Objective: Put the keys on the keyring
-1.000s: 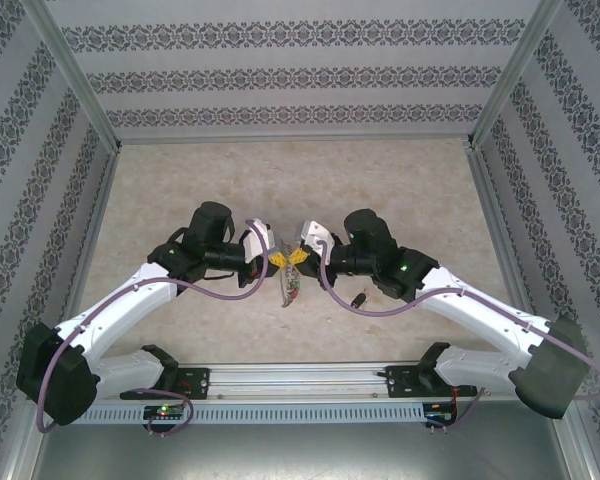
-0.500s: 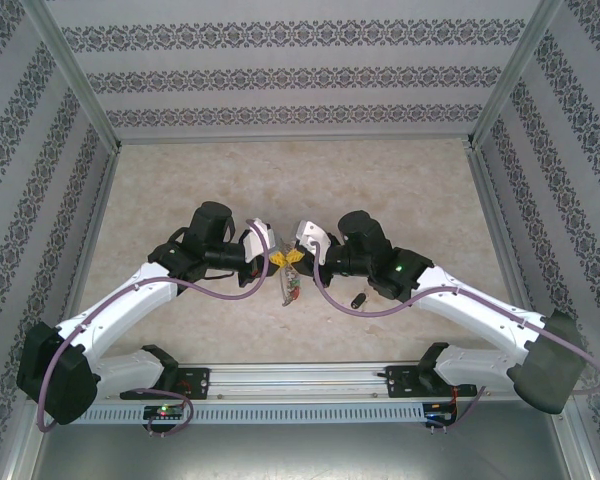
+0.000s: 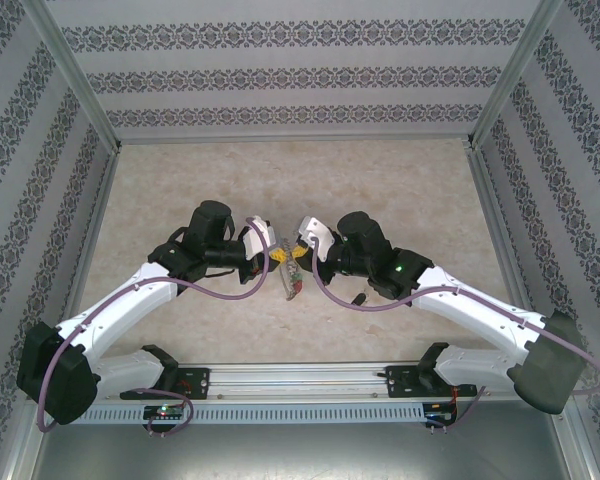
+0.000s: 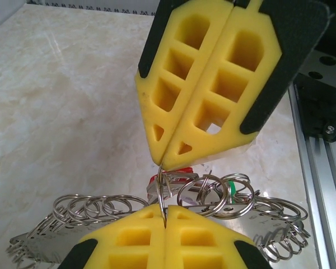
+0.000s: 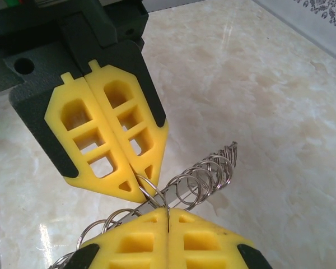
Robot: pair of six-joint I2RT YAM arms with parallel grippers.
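The keyring point(image 4: 224, 196) is a silvery metal piece lined with several small wire loops, hanging well above the table. My left gripper point(image 4: 166, 217) is shut on one thin loop of it. My right gripper point(image 4: 161, 161) pinches the same loop from the far side, tip to tip with the left. In the right wrist view my right gripper point(image 5: 168, 212) is shut on that loop and the left gripper point(image 5: 143, 189) faces it. A key's red head point(image 4: 186, 170) shows behind the loop. A black-headed key point(image 3: 360, 298) lies on the table by the right arm.
The marble-patterned table point(image 3: 180, 180) is ringed by patterned walls point(image 3: 280, 70). An aluminium rail point(image 3: 300, 378) with both arm bases runs along the near edge. Purple cables point(image 3: 220, 295) loop beside both wrists. A small green item point(image 4: 250, 188) sits among the loops.
The right arm has shifted a little. The keyring under the two grippers has swung slightly. Both grippers stay shut.
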